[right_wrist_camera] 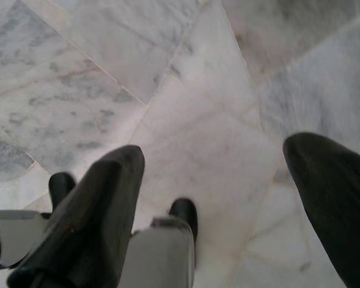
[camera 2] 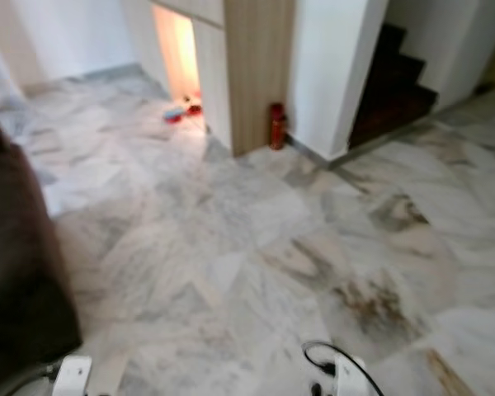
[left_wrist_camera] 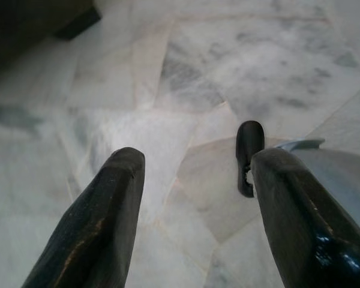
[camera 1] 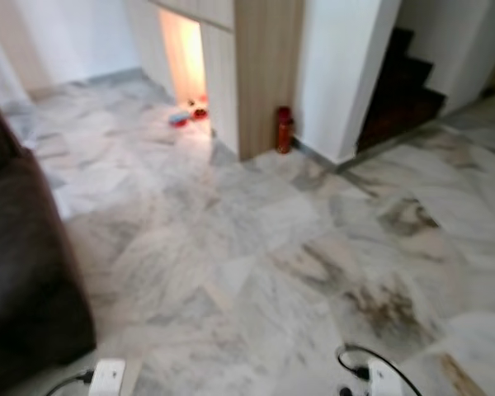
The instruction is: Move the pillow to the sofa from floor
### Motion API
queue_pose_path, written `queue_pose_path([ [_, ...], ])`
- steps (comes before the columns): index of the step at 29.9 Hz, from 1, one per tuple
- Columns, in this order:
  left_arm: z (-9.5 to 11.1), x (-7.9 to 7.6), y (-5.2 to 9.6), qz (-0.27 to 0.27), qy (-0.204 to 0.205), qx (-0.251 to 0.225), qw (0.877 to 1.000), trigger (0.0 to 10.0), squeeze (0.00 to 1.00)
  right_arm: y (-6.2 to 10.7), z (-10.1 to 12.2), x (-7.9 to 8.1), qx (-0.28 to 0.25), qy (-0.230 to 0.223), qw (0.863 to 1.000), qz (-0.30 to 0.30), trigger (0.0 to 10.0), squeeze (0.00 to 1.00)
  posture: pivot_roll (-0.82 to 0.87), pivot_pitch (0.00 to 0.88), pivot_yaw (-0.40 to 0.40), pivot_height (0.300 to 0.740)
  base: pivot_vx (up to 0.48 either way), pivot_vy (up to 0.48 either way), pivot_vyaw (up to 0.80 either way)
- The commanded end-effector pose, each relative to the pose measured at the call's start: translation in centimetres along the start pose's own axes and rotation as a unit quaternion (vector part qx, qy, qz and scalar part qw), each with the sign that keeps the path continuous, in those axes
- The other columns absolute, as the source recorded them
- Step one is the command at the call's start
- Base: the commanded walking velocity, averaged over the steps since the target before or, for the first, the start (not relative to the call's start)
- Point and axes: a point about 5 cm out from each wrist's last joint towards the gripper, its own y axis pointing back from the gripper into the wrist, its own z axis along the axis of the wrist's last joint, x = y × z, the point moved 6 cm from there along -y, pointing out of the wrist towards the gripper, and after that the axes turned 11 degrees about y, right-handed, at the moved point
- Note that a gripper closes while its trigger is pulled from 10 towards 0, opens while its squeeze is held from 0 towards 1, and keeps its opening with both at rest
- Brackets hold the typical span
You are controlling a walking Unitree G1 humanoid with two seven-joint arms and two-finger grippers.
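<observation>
Both my left gripper (left_wrist_camera: 195,180) and right gripper (right_wrist_camera: 213,174) hang spread over marble floor (camera 1: 256,239); sofa (camera 1: 21,264) at nine o'clock.

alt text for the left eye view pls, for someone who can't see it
A slightly blurred downward look across a grey-veined white marble floor, with the arm of a dark brown sofa at the robot's left. Farther off stand a light wooden cabinet panel, a red cylinder at its foot, and dark stairs.
</observation>
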Motion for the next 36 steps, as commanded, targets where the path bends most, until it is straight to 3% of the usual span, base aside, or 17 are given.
queue_pose_path([
  [1,-0.13,0.56,0.05,0.009,0.003,0.005,1.0,10.0,0.0,-0.19,0.82,0.91,-0.009,-0.002,1.0,0.009,10.0,0.0,-0.06,0.0,-0.017,0.74,0.0,0.0,0.63],
  [36,-0.34,0.77,0.11,0.012,-0.004,0.006,1.0,10.0,0.0,-0.15,0.46,1.24,-0.005,0.0,1.0,0.013,10.0,0.0,-0.06,0.0,-0.008,0.74,0.0,0.0,0.63],
])
